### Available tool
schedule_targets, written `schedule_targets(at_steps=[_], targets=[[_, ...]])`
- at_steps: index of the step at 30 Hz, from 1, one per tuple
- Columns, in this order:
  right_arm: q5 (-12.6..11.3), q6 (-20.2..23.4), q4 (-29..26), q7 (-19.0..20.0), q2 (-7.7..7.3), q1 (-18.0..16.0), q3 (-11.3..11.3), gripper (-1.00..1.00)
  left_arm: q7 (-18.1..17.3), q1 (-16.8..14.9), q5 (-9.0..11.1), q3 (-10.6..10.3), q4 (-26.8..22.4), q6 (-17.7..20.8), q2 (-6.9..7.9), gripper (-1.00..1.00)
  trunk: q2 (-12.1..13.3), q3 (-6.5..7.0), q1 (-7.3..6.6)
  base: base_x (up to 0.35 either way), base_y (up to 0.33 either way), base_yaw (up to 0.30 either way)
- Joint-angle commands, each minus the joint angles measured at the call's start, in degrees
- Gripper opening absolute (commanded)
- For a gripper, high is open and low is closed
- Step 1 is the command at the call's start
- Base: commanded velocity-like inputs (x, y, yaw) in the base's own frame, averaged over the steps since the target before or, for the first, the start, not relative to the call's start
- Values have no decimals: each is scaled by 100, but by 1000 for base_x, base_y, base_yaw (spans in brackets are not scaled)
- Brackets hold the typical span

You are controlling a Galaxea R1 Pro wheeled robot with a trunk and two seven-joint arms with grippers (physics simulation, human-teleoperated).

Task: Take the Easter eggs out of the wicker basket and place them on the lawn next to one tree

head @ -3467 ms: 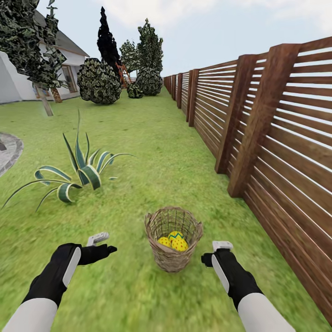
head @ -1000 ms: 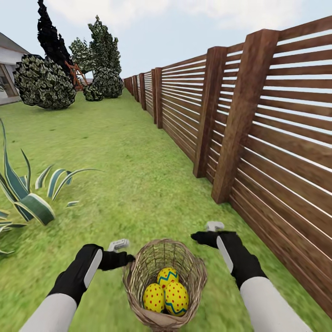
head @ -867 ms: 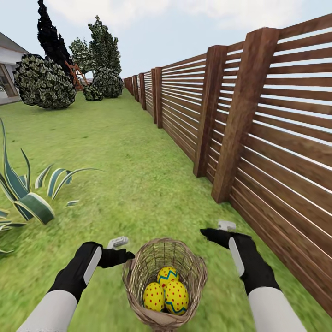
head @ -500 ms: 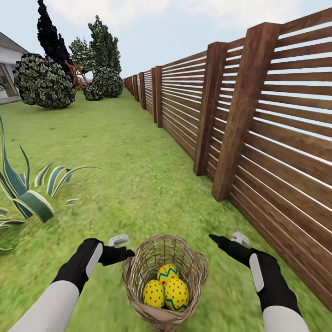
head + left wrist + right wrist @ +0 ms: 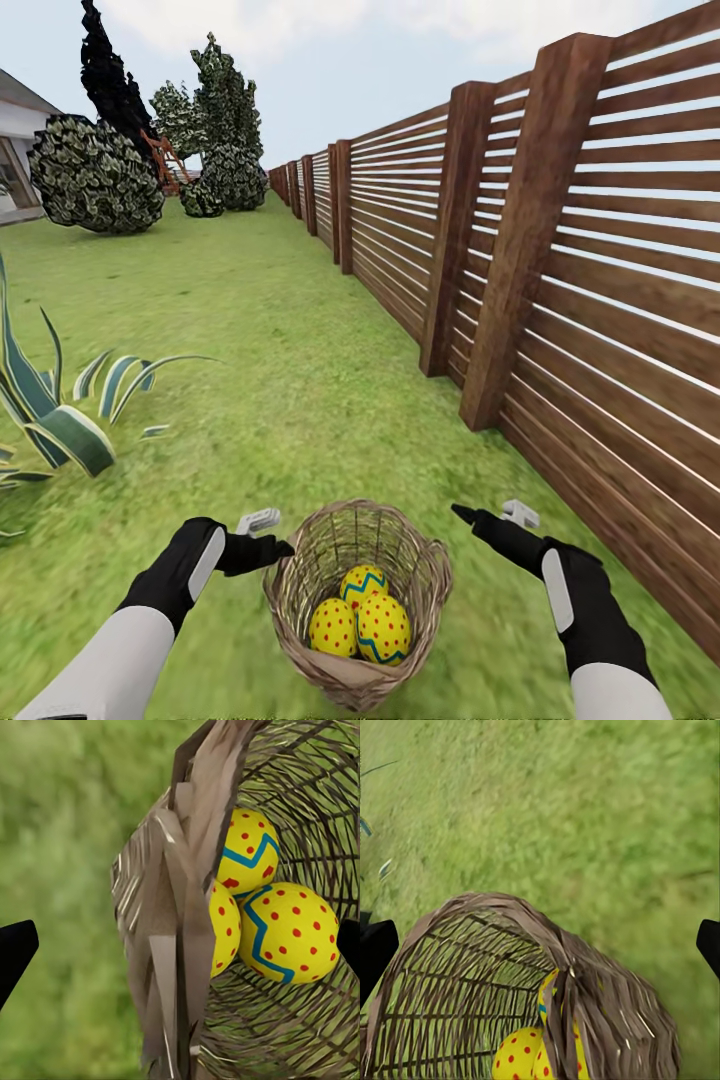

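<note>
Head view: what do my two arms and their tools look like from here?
Both arms have smooth white forearm casings ending in black wrist sections, each with a pale grey-white stripe along it. The left tool and right tool are black and tapering, each with a small light grey block mounted beside it. No cables or markings are visible.

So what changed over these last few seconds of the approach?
The robot closed in on the wicker basket, which now sits between both arms. The right claw swung outward toward the fence; the left claw ended beside the rim. Nothing was taken hold of: all three Easter eggs remain inside, and both claws are open.
</note>
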Motion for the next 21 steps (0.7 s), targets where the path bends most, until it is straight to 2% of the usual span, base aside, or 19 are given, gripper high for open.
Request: schedule_targets(at_steps=[1, 5, 11, 21], targets=[[-53, 53, -7, -5, 13, -5, -16, 100, -4, -3, 24, 14, -10, 35, 0, 100, -44, -24, 22, 0, 0, 0], [-53, 53, -7, -7, 17, -5, -14, 100, -6, -3, 31, 14, -29, 40, 6, 100, -204, -95, 109, 0, 0, 0], [-45, 53, -1, -10, 28, -5, -6, 100, -29, -3, 65, 12, -63, 50, 38, 100, -204, -95, 109, 0, 0, 0], [-26, 53, 10, -10, 41, -4, 0, 100, -13, -3, 3, -36, -35, 50, -59, 100, -204, -95, 109, 0, 0, 0]])
